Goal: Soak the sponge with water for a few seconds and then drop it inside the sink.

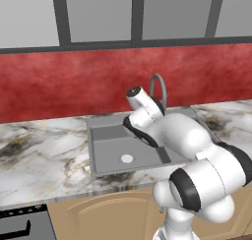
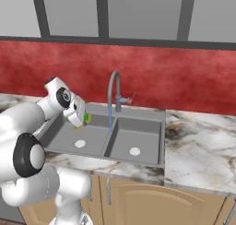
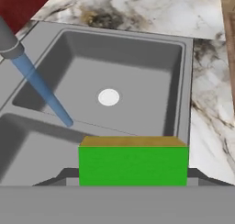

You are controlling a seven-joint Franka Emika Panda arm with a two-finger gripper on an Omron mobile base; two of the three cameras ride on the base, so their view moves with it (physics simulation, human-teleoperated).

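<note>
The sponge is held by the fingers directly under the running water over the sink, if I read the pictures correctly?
Not quite. The sponge is held by the fingers over the sink, but it sits beside the water, not under it. The hand view shows the stream falling clear of it, onto the divider between the basins.

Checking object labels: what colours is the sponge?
Bright green sponge with a thin yellow-tan layer along one edge, clearest in the hand view.

Base views: sink [image 1: 106, 153] [image 2: 147, 162] being viewed forward and downward from behind-left and behind-right, shared by both. Hand view: basins [image 3: 181, 85] being viewed closely from above.
</note>
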